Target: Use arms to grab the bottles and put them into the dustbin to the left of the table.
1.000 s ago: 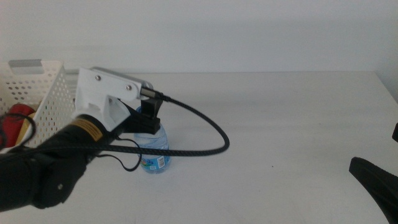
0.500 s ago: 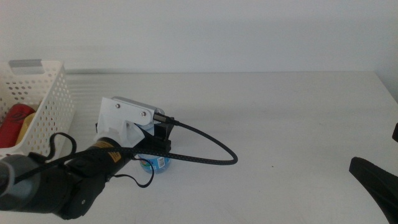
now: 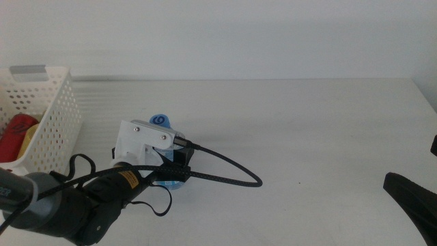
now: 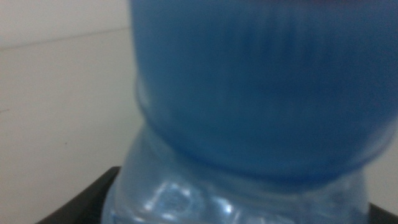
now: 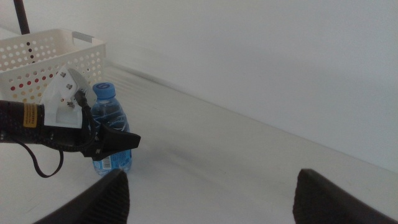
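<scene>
A clear water bottle with a blue cap stands upright on the white table, left of centre. My left gripper has come down around its body, one jaw on each side, still open. The left wrist view is filled by the bottle, cap and shoulder close up. From the right wrist view the bottle and a black finger of the left gripper across its middle are clear. The white perforated dustbin stands at the left edge. My right gripper waits open at the table's near right.
Inside the dustbin lies something red and yellow, partly hidden by the wall. A black cable loops from the left wrist over the table to the right of the bottle. The right gripper shows at the lower right corner.
The left arm has dropped and drawn back toward the near edge, bringing its jaws down from the bottle's top to its body. The blue cap now shows above the wrist block. The right arm has stayed still.
</scene>
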You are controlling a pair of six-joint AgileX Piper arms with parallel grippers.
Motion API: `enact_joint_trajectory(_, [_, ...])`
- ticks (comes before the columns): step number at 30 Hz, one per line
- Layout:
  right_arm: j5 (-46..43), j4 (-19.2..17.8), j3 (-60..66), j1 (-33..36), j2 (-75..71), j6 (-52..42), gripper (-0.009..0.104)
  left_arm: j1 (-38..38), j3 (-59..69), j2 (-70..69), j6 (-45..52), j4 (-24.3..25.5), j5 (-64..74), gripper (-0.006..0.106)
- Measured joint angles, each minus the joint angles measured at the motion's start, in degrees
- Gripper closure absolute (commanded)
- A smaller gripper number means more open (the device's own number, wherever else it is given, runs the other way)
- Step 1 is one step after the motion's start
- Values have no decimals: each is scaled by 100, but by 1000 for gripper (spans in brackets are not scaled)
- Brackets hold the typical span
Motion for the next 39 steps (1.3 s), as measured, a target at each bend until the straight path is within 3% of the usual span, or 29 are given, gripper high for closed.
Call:
enact_joint_trajectory(4, [0,0,0,0,0,0,18,0,0,53,-129,0,-4,24])
enact_joint_trajectory(8, [0,0,0,0,0,0,18,0,0,78,-237,17,-42,38])
enact_joint_trajectory(12, [0,0,0,0,0,0,18,0,0,95,-237,22,-115,63])
enact_joint_trajectory(13, [0,0,0,0,0,0,18,0,0,98,-254,22,-115,85])
enact_joint_trajectory(15, [0,0,0,0,0,0,18,0,32,92,-259,22,-133,106])
enact_joint_trajectory(21, [0,0,0,0,0,0,18,0,253,-485,-259,64,595,105])
enact_joint_trajectory(31, [0,0,0,0,0,0,18,0,-561,-2471,-178,85,4391,105])
enact_joint_trajectory(39, [0,0,0,0,0,0,18,95,-1970,-2746,101,56,7261,105])
